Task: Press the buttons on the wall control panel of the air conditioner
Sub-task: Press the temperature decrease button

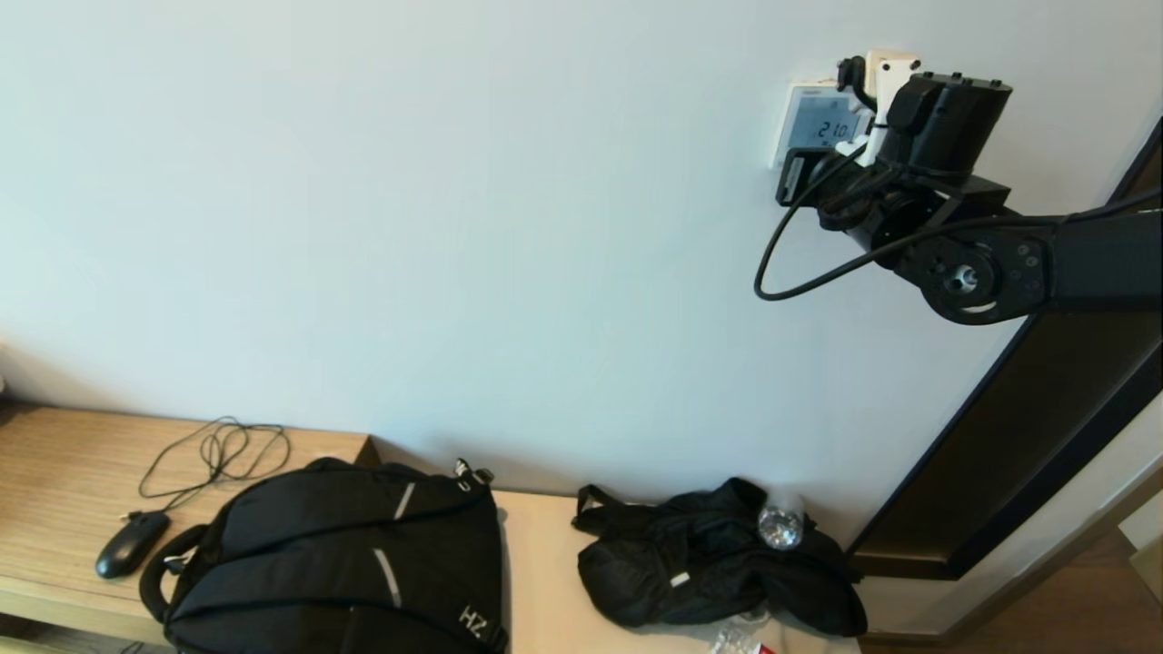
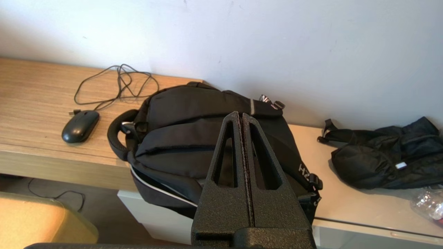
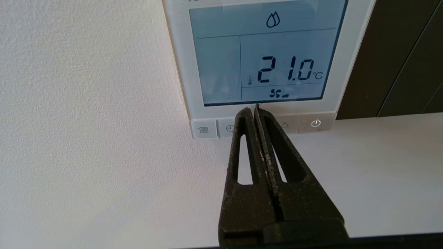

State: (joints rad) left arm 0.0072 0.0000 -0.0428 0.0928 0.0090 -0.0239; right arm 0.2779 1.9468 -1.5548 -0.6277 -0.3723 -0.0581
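White plastic control panel (image 1: pixel 813 123) fixed on wall, high above right end of bench (image 1: pixel 54 472); right end effector (image 1: pixel 859 136) raised against it. Backpack (image 1: pixel 336 563) at bench front edge, mouse (image 1: pixel 132 543) near left corner.

Left wrist view: left end effector (image 2: pixel 241 116) clenched, empty, hovering over backpack.

Right wrist view: right end effector (image 3: pixel 253 110) clenched, tips meeting button row (image 3: pixel 263 126) mid-row, under lit display (image 3: pixel 264 52). Judgement: rigid housing, light buttons, fragile screen; nothing to grasp, push gently with tips.
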